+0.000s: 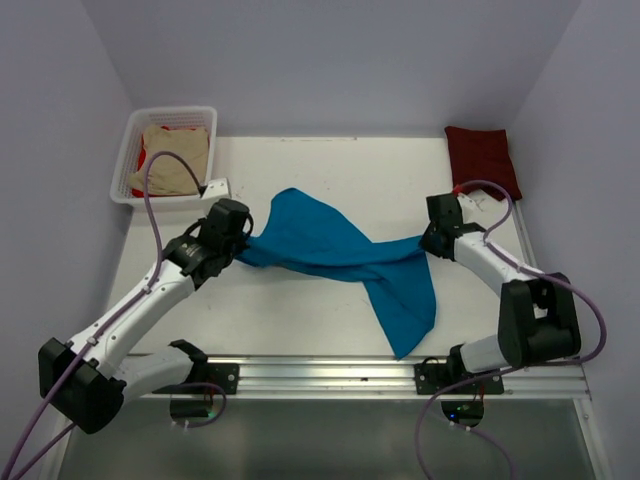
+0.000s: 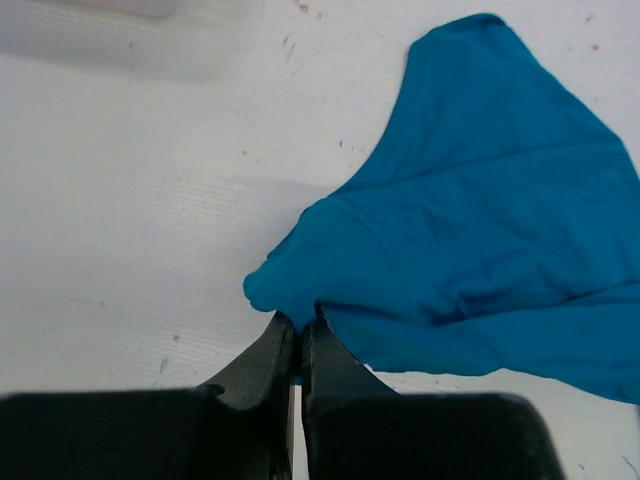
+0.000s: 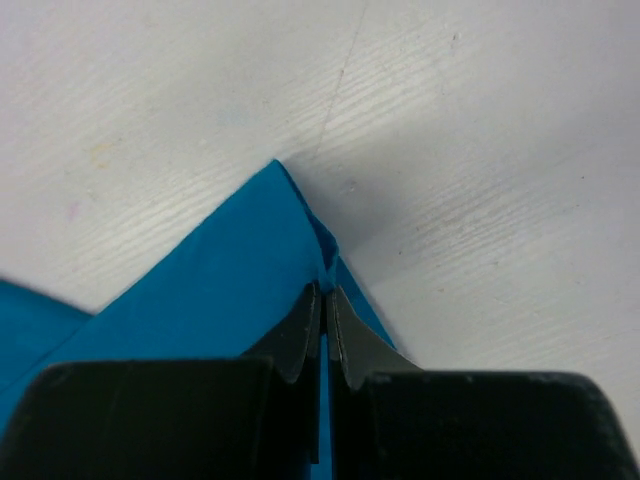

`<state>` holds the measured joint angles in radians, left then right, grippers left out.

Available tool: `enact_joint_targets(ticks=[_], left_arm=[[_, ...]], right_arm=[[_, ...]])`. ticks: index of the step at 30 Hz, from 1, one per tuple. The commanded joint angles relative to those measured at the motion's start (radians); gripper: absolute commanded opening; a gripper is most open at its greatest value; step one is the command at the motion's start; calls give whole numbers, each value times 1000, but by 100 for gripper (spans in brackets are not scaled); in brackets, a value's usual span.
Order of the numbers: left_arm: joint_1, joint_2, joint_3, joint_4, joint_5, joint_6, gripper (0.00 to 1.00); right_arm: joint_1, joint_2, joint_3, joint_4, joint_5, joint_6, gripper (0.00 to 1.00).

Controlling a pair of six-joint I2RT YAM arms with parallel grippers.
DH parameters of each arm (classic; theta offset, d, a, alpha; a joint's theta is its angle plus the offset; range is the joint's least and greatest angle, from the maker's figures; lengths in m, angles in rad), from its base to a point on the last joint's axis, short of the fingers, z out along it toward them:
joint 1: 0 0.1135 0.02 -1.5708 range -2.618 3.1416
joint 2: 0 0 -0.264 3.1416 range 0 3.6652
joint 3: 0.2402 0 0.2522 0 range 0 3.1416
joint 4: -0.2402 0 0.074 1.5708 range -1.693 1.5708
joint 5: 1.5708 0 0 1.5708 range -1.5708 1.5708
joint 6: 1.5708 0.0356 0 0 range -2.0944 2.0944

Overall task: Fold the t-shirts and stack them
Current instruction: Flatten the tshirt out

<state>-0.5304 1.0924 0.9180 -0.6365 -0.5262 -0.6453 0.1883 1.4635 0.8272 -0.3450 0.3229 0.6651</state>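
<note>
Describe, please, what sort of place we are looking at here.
Probably a lab test cell, not a home: plain walls box in a white table, and robot arms are bolted to a metal rail at its edge.

White lattice basket [image 1: 122,160] on table's [image 1: 290,310] far-left corner.

the left arm [image 1: 140,300] stretches from lower left up toward mid-frame, left pincer [image 1: 241,248] pinched tight on the shirt [image 1: 320,240] edge. the right arm [image 1: 490,265] folds up from lower right, right pincer [image 1: 430,240] pinched tight on a shirt corner at centre right.
</note>
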Motion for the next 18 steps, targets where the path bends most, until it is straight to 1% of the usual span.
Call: enact_joint_targets(ticks=[1,5,9,10,14,16,18], left_arm=[[7,-63,88,52,-8,29,0],[7,-94,130,38,-47,39,0],[7,-126,150,46,-66,55,0],[7,-143,162,55,-69,64,0],[7,-215,197,139,-54,189,0],[7,-271,229,203,-31,280,0],[7,-308,257,238,0,327,0]], right_arm=[[-6,-118,58,-28,-25,-48,0],[-6,-247,85,-55,-67,-81,0],[-6,-328,122,-81,-96,-119,0],[-6,-350,128,-75,-141,-133,0],[-6,-483,127,18,-219,-200,0],[-6,-560,163,27,-225,-242,0],[-6,-612,202,21,-234,-277,0]])
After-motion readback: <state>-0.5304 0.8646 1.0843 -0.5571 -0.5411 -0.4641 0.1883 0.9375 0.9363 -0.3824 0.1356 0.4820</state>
